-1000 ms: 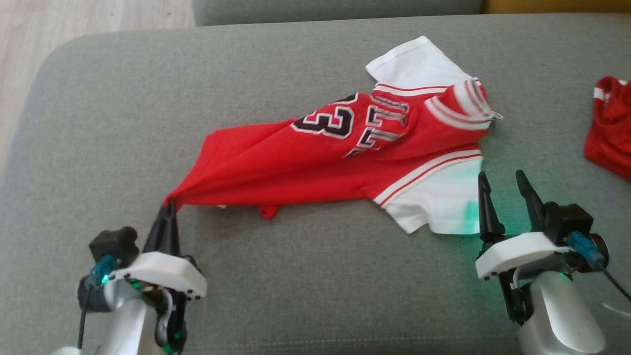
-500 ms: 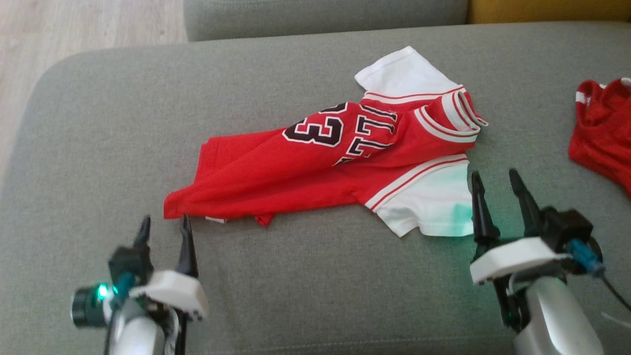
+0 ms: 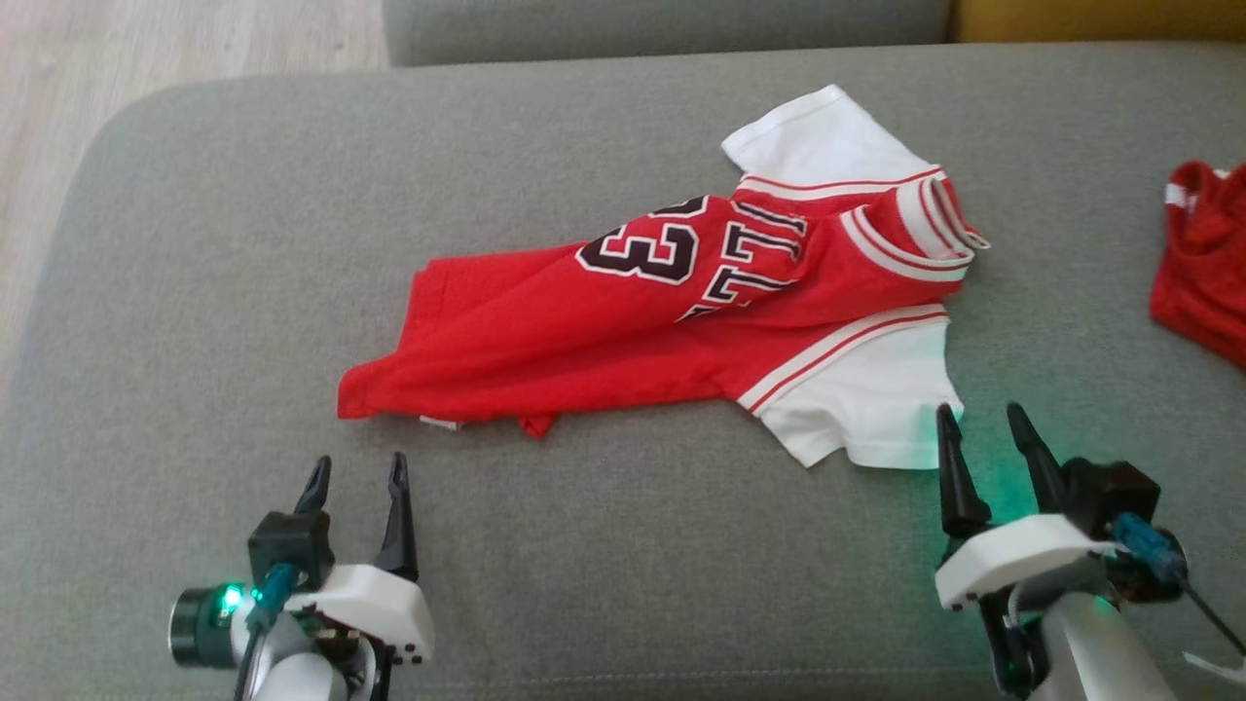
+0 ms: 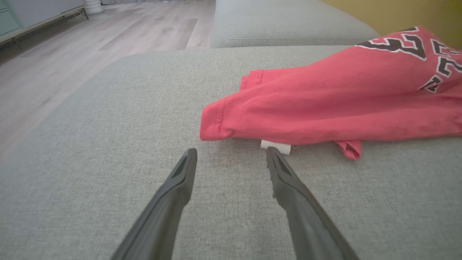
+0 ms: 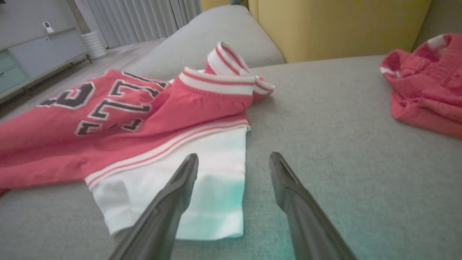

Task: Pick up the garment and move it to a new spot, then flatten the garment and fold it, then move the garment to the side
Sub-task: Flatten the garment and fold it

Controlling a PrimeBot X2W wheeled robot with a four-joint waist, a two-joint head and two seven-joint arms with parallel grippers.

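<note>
The garment [image 3: 623, 321] is a red jersey with white sleeves and a black number, lying bunched and creased across the grey cushion, hem toward the left; it also shows as garment [image 4: 325, 104] and garment [image 5: 119, 119]. My left gripper [image 3: 355, 472] stands open just short of the hem corner, nothing between its fingers; in its wrist view the left gripper [image 4: 231, 153] points at the hem and a white label. My right gripper [image 3: 976, 419] is open at the edge of the near white sleeve, and the right gripper [image 5: 234, 159] hovers over that sleeve's corner.
A second red cloth [image 3: 1202, 263] lies crumpled at the right edge of the cushion [image 3: 195, 292], seen too as red cloth [image 5: 426, 86]. Wooden floor [image 3: 58, 88] lies beyond the cushion's rounded left end. A yellow backrest [image 5: 343, 25] rises behind.
My left gripper has let go of the hem corner, opened and drawn back toward me. The stretched hem has settled flat on the cushion. The right gripper has pulled back slightly.
</note>
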